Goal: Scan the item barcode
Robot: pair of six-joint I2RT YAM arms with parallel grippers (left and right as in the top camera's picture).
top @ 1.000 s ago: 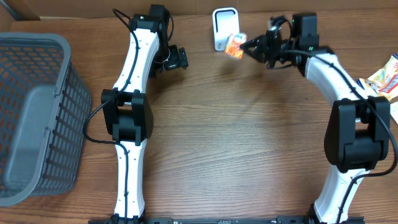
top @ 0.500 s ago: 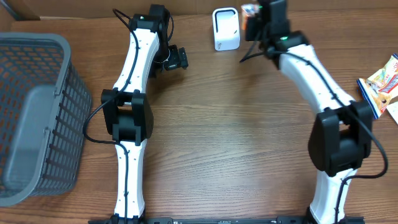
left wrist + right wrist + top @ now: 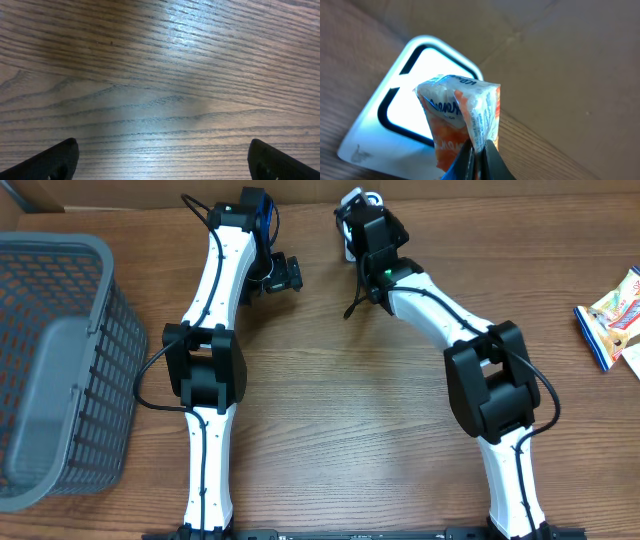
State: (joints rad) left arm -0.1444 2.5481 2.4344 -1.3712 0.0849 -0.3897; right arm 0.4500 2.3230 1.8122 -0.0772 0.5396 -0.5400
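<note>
My right gripper (image 3: 477, 152) is shut on the lower seam of an orange and white snack packet (image 3: 457, 112). It holds the packet upright, close in front of the lit window of the white barcode scanner (image 3: 395, 125). From above, the right gripper (image 3: 366, 228) covers most of the scanner (image 3: 349, 200) at the table's back edge, and the packet is hidden beneath it. My left gripper (image 3: 162, 165) hangs open over bare wood, its dark fingertips (image 3: 55, 160) wide apart and nothing between them. In the overhead view the left gripper (image 3: 289, 275) sits left of the scanner.
A grey plastic bin (image 3: 60, 370) stands at the table's left edge. More snack packets (image 3: 612, 315) lie at the far right edge. A brown cardboard wall (image 3: 560, 60) rises right behind the scanner.
My right arm has swung left with the packet, from right of the scanner to directly in front of it. The left arm has not moved.
</note>
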